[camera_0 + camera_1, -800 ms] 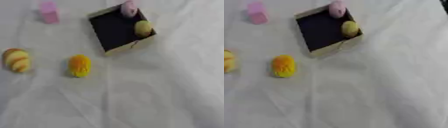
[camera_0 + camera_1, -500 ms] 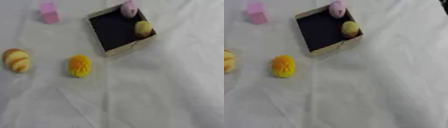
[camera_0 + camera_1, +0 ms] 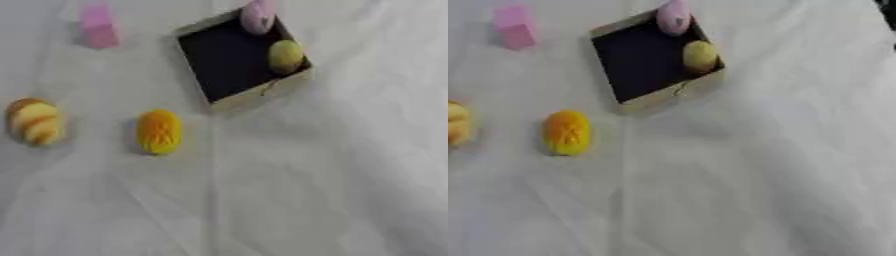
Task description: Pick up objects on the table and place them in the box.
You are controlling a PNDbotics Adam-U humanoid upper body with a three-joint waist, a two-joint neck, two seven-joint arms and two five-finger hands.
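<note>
Currently neither hand shows in either view, so the state of their fingers cannot be told. On the worktop [image 3: 332,190], covered by a wrinkled white cloth, a box [image 3: 262,97] with a dark inside and pale walls sits askew toward the far side. Inside it lie a yellowish round thing [image 3: 285,56] against the right wall and a pink rounded thing [image 3: 257,15] in the far corner. Outside, an orange-yellow oval thing [image 3: 158,131] lies left of the box and nearer. Farther left rests an orange-and-cream striped thing [image 3: 32,121]. A pink block [image 3: 98,31] stands far left of the box.
</note>
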